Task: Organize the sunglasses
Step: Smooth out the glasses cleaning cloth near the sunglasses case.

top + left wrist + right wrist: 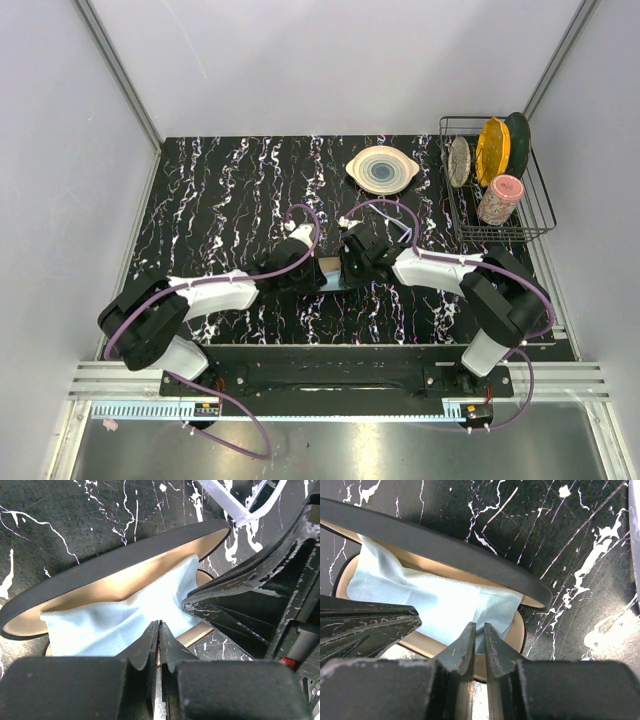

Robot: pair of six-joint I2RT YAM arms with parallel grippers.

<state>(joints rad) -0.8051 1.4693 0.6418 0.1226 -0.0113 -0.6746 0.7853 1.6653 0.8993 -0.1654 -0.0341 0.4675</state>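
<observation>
Plainly, the sunglasses lie on the black marbled surface just beyond the open case, outside it. Only part of the thin whitish frame shows at the upper right of the left wrist view: one slim arm slants from upper left down to lower right, and a second piece bends back up to the right. The long axis of the whole pair cannot be made out.

The case lies with its length left to right between the two arms, its black lid raised over the tan lining. A light blue cloth is spread inside it.

The left hand is closed, fingertips pressed together at the cloth's near edge; whether they pinch it is unclear. The right hand has only a thin slit between its fingers, at the cloth and the case rim, and a grip cannot be told.

Small stickers on the rail by the arm bases are too small to read.
</observation>
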